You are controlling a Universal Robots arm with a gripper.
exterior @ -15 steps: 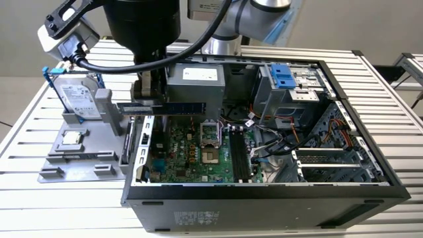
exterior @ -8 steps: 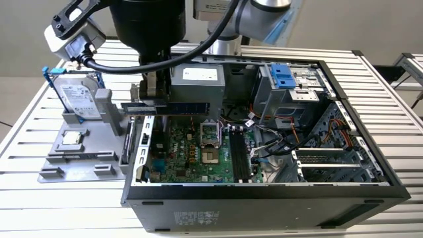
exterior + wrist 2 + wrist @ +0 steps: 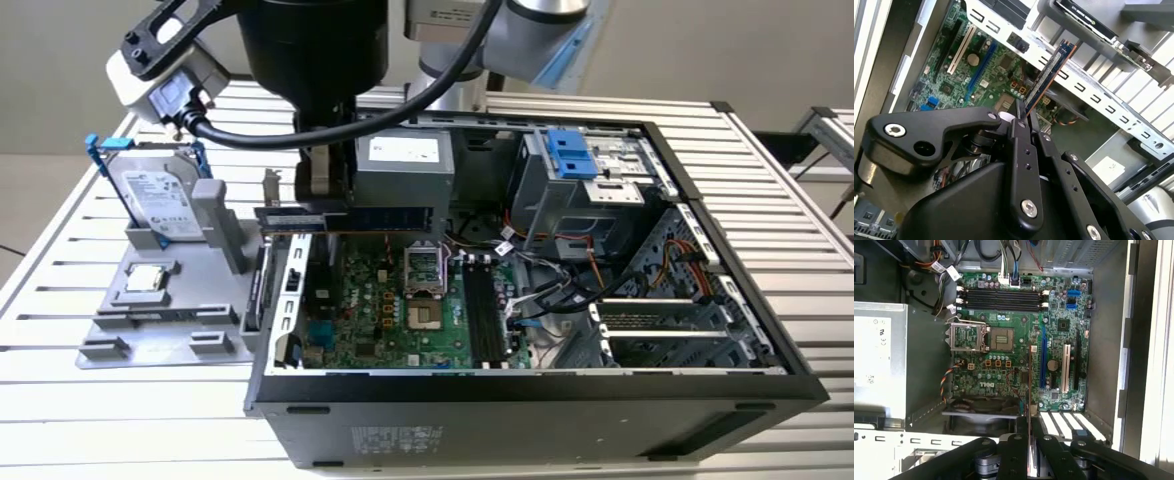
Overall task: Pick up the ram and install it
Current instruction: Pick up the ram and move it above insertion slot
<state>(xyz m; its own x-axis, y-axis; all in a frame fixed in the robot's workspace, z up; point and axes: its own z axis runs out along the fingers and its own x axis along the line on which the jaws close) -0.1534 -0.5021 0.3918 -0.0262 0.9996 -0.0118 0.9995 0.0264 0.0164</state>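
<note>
While I watch through both wrist views, the closest thing is the gripper (image 3: 1023, 119), its black fingers (image 3: 1016, 455) clenched near the middle of the ram (image 3: 1049, 72). The dark stick juts straight out from the fingertips, and in the first wrist view I see it edge-on as a thin line (image 3: 1030, 382). In the exterior view the gripper (image 3: 316, 205) carries the ram (image 3: 374, 217) level, its free ends pointing toward the exterior view's left and right, held in the air over the open computer case (image 3: 534, 385) and touching nothing but the fingers.

Below it lies the green motherboard (image 3: 1019, 322). Its processor socket (image 3: 979, 337) sits near the middle, and past that I can make out the row of long black memory slots (image 3: 1001, 297), well apart from the ram. The grey power supply (image 3: 400, 160) stands just behind the ram in the exterior view.

Farther off, on the exterior view's left, a grey tray (image 3: 160, 330) rests beside the case on the slatted table (image 3: 54, 400). An upright hard drive (image 3: 160, 200) stands on it, with a square silver processor chip (image 3: 144, 280) in front.
</note>
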